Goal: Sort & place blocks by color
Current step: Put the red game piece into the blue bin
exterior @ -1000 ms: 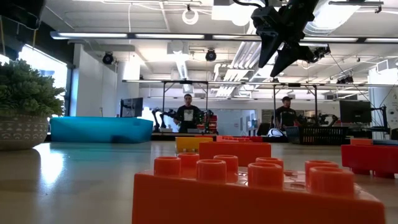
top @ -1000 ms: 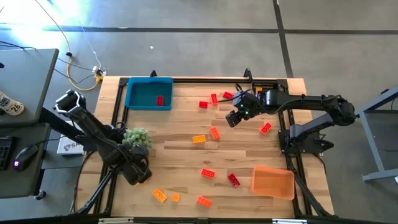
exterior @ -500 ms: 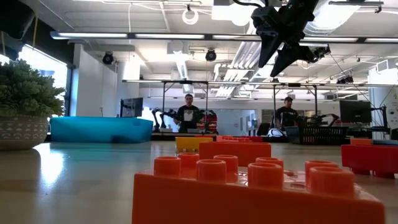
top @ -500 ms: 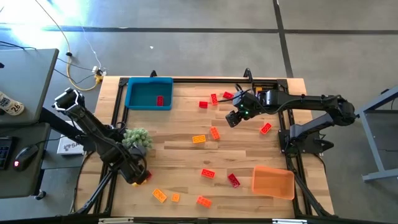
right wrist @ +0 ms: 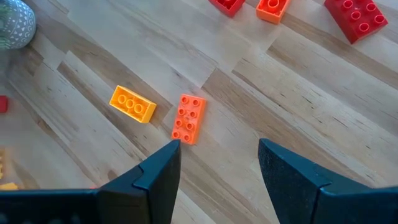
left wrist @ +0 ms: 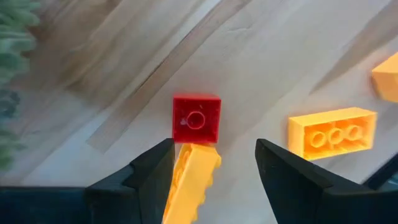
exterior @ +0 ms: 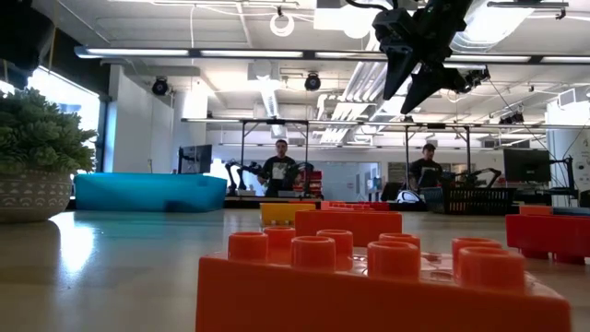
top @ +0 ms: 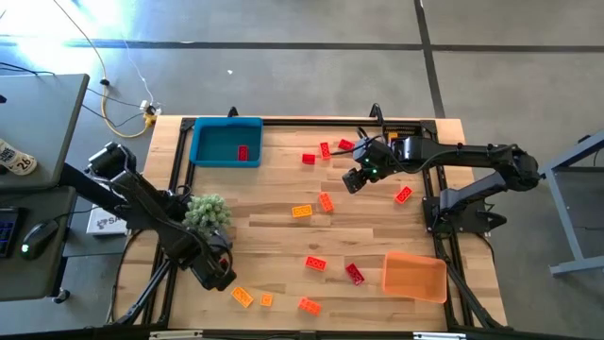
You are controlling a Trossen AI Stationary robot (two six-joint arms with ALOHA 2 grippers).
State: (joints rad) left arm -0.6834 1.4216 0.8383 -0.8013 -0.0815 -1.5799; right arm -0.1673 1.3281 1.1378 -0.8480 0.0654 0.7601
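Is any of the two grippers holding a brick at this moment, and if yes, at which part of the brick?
Nothing is held. The left gripper is open above a small red studded plastic brick and a yellow one lying on the table. The right gripper is open and empty, well above an orange brick.

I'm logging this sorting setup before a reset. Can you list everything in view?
blue tray: one, blue, top left of the table in the high view
red block: one, red, inside the blue tray
orange tray: one, orange, bottom right
loose blocks: about a dozen, red, orange, yellow, scattered
plant ball: one, green, left edge
people: two, in the room behind
left gripper: open, over a yellow block beside a small red block
right gripper: open, above the table
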